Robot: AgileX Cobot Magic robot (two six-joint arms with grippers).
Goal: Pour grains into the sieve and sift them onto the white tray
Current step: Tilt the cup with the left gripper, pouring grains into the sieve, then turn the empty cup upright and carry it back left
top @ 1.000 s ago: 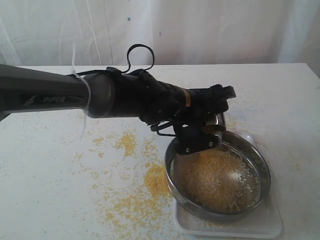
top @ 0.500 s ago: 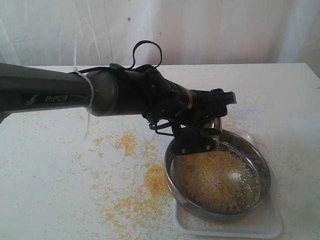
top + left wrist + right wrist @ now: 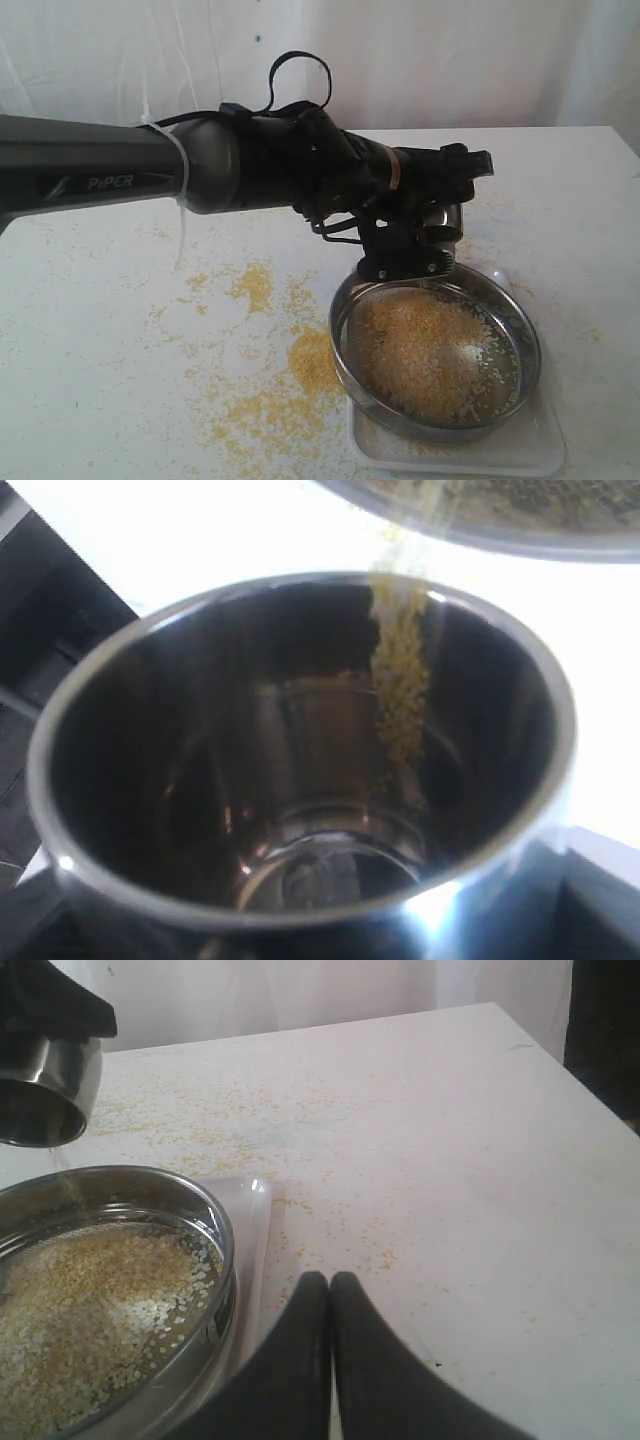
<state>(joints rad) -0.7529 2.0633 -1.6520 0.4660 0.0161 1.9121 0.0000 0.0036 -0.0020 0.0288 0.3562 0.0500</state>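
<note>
The round steel sieve [image 3: 436, 350] rests on the white tray [image 3: 520, 452] at the front right, with yellow-beige grains [image 3: 430, 350] heaped on its mesh. My left gripper [image 3: 425, 245] hovers over the sieve's far rim, shut on a small steel cup [image 3: 440, 222] that is tipped mouth down. A thin stream of grains [image 3: 400, 670] runs out of the cup [image 3: 300, 750] toward the sieve [image 3: 500, 510]. My right gripper [image 3: 330, 1282] is shut and empty, just beside the tray [image 3: 255, 1230] and sieve [image 3: 150, 1260]. It does not show in the exterior view.
Spilled grains [image 3: 270, 390] lie scattered over the white table [image 3: 100, 350] left of the sieve, in several thicker patches. A white curtain hangs behind the table. The table's right edge [image 3: 590, 1090] shows in the right wrist view.
My left arm has risen and shifted right, lifting the tipped cup higher over the sieve's far rim. The sieve and tray have stayed put.
</note>
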